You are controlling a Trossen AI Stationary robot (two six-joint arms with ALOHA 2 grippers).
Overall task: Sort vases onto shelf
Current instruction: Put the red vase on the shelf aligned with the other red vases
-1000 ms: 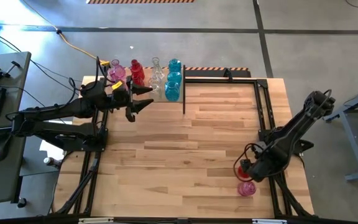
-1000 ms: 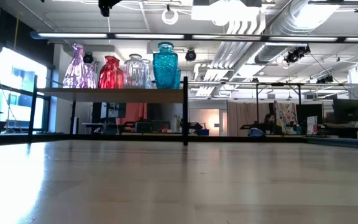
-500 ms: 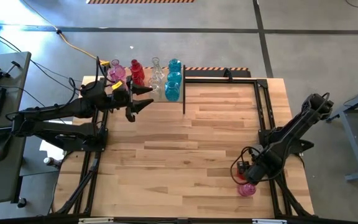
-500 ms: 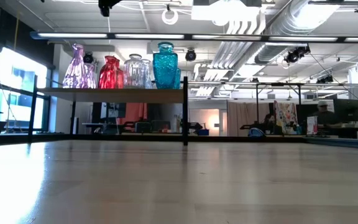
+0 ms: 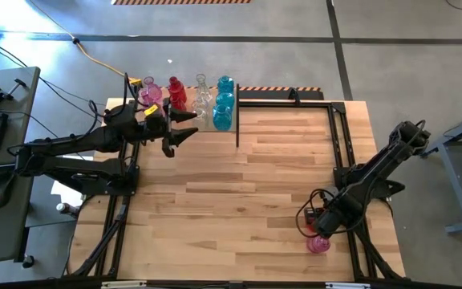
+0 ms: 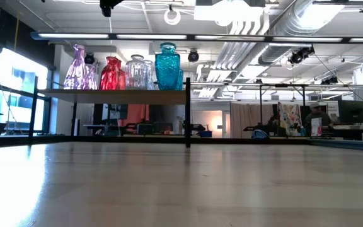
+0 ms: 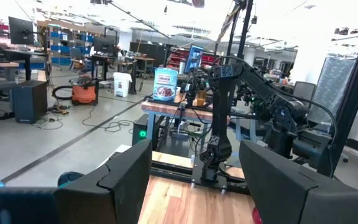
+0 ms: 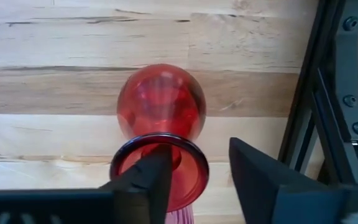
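Your right pincer [image 8: 194,171] straddles the red vase's [image 8: 161,106] rim with fingers apart at the surface's [image 5: 239,201] near right, so close on the neck, then carry it to the far-left shelf [image 6: 115,92].

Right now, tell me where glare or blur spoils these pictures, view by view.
Low view: a bright window at the left throws a sheen across the tabletop, whose near part is soft. Left wrist view: the ceiling at upper right is washed out white. Right wrist view: the red vase is sharp, while the right gripper fingers look blurred.
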